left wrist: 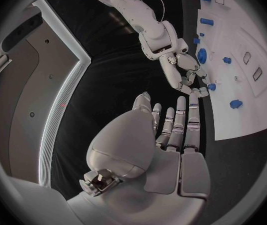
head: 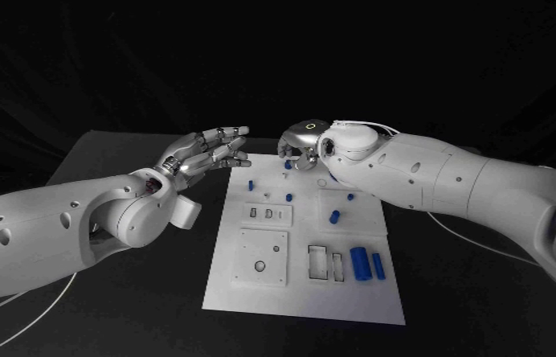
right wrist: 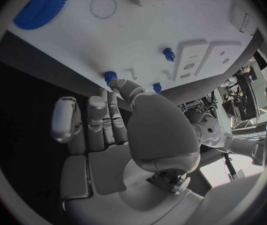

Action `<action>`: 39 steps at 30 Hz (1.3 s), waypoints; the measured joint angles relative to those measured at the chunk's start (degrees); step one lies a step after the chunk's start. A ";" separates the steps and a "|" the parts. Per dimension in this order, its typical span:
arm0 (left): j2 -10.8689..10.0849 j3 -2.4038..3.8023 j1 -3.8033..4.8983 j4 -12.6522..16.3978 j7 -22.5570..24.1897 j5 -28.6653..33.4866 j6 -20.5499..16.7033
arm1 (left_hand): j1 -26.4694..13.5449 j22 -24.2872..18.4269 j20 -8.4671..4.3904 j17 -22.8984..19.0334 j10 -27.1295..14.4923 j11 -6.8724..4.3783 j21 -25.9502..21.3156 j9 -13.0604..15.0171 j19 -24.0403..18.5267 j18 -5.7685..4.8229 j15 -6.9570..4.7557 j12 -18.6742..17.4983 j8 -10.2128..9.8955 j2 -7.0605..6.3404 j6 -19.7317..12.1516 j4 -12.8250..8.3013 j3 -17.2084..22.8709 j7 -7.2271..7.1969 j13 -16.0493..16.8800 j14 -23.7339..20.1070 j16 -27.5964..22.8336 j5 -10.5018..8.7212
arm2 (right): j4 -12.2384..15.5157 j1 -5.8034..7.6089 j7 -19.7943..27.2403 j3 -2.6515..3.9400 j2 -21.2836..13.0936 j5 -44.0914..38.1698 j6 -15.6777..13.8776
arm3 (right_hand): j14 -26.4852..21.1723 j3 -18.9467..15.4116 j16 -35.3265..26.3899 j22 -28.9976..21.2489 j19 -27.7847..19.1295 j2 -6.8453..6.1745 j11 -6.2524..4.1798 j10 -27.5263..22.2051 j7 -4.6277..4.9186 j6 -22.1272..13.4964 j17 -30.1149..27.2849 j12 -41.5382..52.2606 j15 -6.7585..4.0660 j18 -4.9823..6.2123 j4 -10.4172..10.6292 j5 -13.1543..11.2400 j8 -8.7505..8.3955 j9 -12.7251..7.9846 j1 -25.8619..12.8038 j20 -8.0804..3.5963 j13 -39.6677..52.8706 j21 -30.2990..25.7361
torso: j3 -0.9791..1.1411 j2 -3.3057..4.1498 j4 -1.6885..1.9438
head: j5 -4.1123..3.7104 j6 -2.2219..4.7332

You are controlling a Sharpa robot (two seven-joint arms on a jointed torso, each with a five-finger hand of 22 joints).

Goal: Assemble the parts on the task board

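Blue peg (right wrist: 110, 76) at the task board's (head: 353, 293) far edge sits at right hand's (head: 304, 144) curled fingertips, grip unclear; left hand (head: 212, 156) spread wide, empty, so a glancing touch could tip it.

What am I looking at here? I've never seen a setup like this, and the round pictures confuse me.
It is a robot with two white arms ending in silver hands, working at a black table. The square picture looks down from its head; each round one comes from a fisheye camera at a wrist, behind that hand. On the table lies a white task board carrying small blue parts. The left hand hovers beside the board with fingers spread, holding nothing. The right hand reaches down at the board's far edge, its fingertips at a small blue peg; whether it actually grips the peg is not clear.
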 measured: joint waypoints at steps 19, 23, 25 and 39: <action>-0.18 0.00 0.00 -0.02 -0.24 -0.02 0.06 | 0.00 -0.05 0.00 -0.06 0.20 -0.20 0.00 -0.01 0.00 0.00 0.00 0.00 -0.01 0.00 0.00 0.00 0.00 0.00 0.01 0.00 0.00 0.00 | 1.86 -0.11 -0.52 0.01 -2.77 0.04 -1.30 | -5.82 -2.48 -3.50 -1.11 -5.46 -0.24 1.08 -10.04 -3.40 -5.82 -5.22 -4.32 1.13 1.27 0.79 -9.84 -4.10 -6.93 -0.51 1.57 2.23 -6.40 | 0.04 -0.01 -0.07 | 0.14 -0.02; -0.24 0.00 0.00 -0.09 -0.24 -0.02 0.08 | 0.00 -0.04 0.00 -0.06 0.20 -0.20 0.00 -0.01 0.00 0.00 0.00 0.00 -0.01 0.00 0.00 0.00 0.00 0.00 0.01 0.00 0.00 0.00 | 5.09 0.06 0.60 0.01 -6.30 0.35 -5.34 | -9.28 -2.85 -5.72 -3.13 -8.67 -0.11 0.65 -6.45 -2.97 -4.64 -8.66 -1.68 1.07 1.83 1.16 -10.16 -4.09 -7.66 -0.65 1.91 3.49 -9.94 | 0.06 -0.09 -0.07 | 0.04 0.18; -0.27 -0.01 -0.01 -0.16 -0.24 -0.02 0.09 | 0.00 -0.04 0.00 -0.06 0.20 -0.20 0.00 -0.01 0.00 0.00 0.00 0.00 -0.01 0.00 -0.01 0.00 0.00 -0.01 0.01 0.00 0.00 0.00 | 7.16 0.18 1.07 0.01 -8.58 0.53 -7.24 | -11.86 -2.67 -7.48 -4.45 -10.94 -0.04 0.44 -3.27 -2.25 -3.91 -11.20 0.15 1.16 2.70 1.34 -10.16 -3.71 -7.89 -0.69 1.99 4.08 -12.26 | 0.06 -0.16 -0.07 | 0.10 0.25; -0.32 -0.04 -0.04 -0.57 -0.24 -0.02 0.31 | 0.00 -0.04 0.00 -0.05 0.20 -0.20 0.01 -0.01 0.00 0.00 0.00 0.00 -0.01 0.00 -0.01 0.00 0.00 -0.01 -0.05 0.00 0.00 0.00 | 14.96 0.31 -0.06 -0.15 -19.70 1.01 -10.24 | 5.44 -7.98 11.70 -2.82 -9.47 0.94 -1.51 28.95 0.64 -1.00 19.35 57.45 0.23 2.88 5.51 -17.64 -3.54 -10.52 -1.39 3.53 48.20 -13.64 | 0.16 -0.37 -0.30 | 0.71 0.09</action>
